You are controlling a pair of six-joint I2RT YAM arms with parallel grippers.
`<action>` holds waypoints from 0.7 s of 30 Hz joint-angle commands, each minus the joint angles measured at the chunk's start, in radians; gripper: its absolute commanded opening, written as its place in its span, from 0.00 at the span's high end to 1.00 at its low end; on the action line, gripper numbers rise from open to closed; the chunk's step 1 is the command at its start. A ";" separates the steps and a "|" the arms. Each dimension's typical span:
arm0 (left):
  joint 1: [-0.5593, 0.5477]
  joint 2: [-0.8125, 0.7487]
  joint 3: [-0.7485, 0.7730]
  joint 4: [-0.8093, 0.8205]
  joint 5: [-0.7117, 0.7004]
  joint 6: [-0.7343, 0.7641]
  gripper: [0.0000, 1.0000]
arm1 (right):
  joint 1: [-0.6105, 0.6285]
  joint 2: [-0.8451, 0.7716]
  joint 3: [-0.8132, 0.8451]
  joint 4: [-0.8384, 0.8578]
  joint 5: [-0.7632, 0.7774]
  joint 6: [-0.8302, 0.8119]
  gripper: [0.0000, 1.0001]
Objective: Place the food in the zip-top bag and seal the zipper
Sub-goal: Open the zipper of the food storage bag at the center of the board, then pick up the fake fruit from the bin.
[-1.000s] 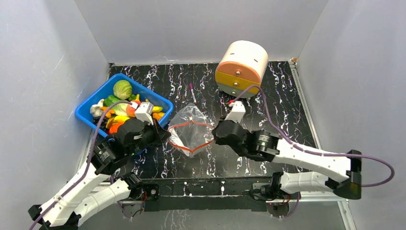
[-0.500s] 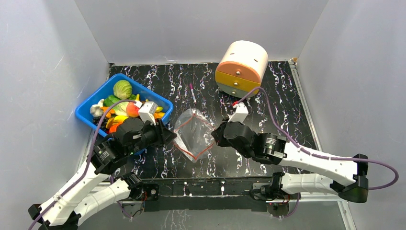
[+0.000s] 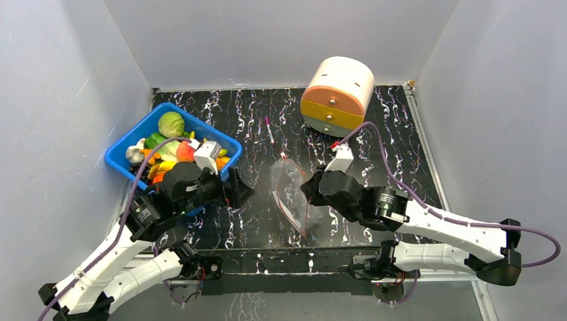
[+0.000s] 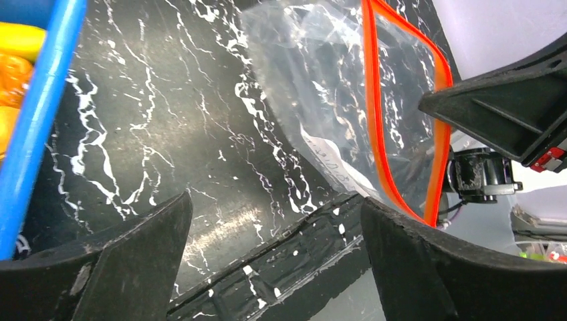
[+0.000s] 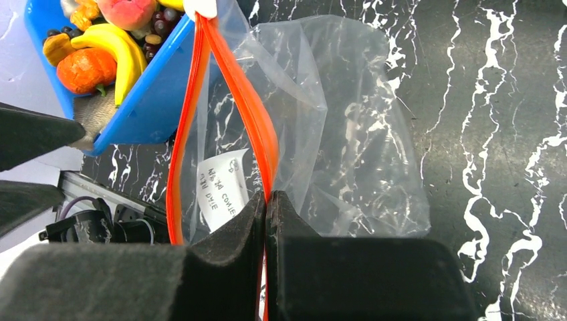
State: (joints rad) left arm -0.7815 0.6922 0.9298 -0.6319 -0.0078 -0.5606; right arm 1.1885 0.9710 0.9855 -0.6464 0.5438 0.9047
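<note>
1. The clear crinkly zip-top bag [image 3: 291, 194] is just toward six o'clock of the middle of the black marbled counter [image 3: 388, 134]. It seems to be raised at its mouth rather than lying flat.
2. The right end effector [image 5: 266, 197] is pinched tight on the thin red-orange zipper strip [image 5: 234, 87], gripping one lip of the bag's mouth. The other lip bows away from it, so the mouth gapes a little.
3. The left end effector [image 4: 274, 267] stands wide and holds nothing. It sits at nine o'clock of the bag, apart from it and facing the mouth.
4. All the food [image 3: 170, 144] lies in the blue plastic bin [image 3: 200, 122] at ten o'clock on the counter: a green toy cabbage [image 3: 171, 124], yellow toy bananas [image 5: 120, 43], and orange and red round pieces.
5. Only a white printed label [image 5: 220, 187] shows through the bag; I see no food inside.
6. The step in hand looks like presenting the bag open, before any loading. Filling and sealing are not yet done.
7. The next move probably falls to the free left end effector:
   - It would swing toward the bin at its ten o'clock and close on one small piece.
   - It would then drop that piece through the mouth.
   - The narrow, floppy gap calls for a careful approach along the opening.
</note>
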 commanded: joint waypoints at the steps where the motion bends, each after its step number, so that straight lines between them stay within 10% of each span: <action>1: -0.001 -0.025 0.066 -0.077 -0.147 0.012 0.02 | -0.006 -0.040 0.039 -0.024 0.026 0.027 1.00; 12: -0.001 0.026 0.052 -0.192 -0.478 -0.085 0.02 | -0.006 -0.072 -0.027 0.010 0.007 0.042 1.00; 21: 0.000 0.134 0.123 -0.366 -0.706 -0.141 0.24 | -0.006 -0.107 -0.063 0.014 0.007 0.043 1.00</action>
State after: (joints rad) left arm -0.7815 0.8066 0.9955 -0.8974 -0.5499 -0.6685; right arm 1.1885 0.9024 0.9329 -0.6781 0.5385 0.9344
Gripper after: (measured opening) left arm 0.796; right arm 0.010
